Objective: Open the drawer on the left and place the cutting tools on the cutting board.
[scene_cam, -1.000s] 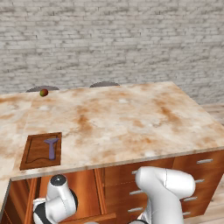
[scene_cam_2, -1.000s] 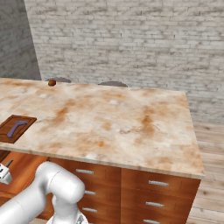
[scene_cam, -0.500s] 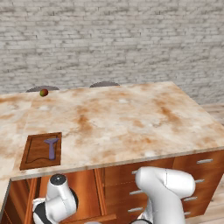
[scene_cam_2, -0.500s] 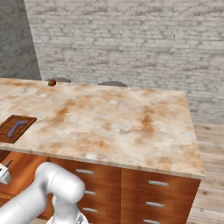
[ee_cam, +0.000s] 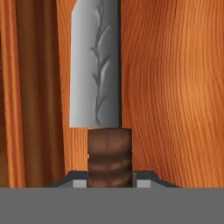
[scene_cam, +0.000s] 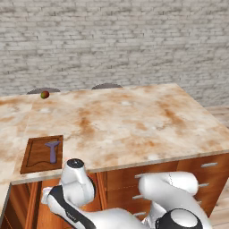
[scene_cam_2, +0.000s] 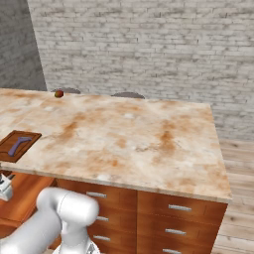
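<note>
two cutting tools lie apart: the purple peeler (scene_cam: 53, 150) rests on the cutting board (scene_cam: 35, 161) at the counter's near left corner, its t-shaped head toward the wall and its shaft running back toward the counter's front edge. the knife (ee_cam: 97, 65) is held in the gripper, lifted off the open drawer's reddish-brown wooden floor. in the hand view the knife's long axis runs straight up and down the picture, grey blade pointing away from the hand and dark ribbed handle toward it. the gripper (ee_cam: 109, 180) sits over that handle, one fingertip (ee_cam: 78, 182) on each side of it, so the jaws look clenched on the handle, though the contact itself is partly hidden. from the base views the arm reaches low under the counter edge, below the board. a small red-green fruit (scene_cam: 44, 95) sits at the counter's far edge.
</note>
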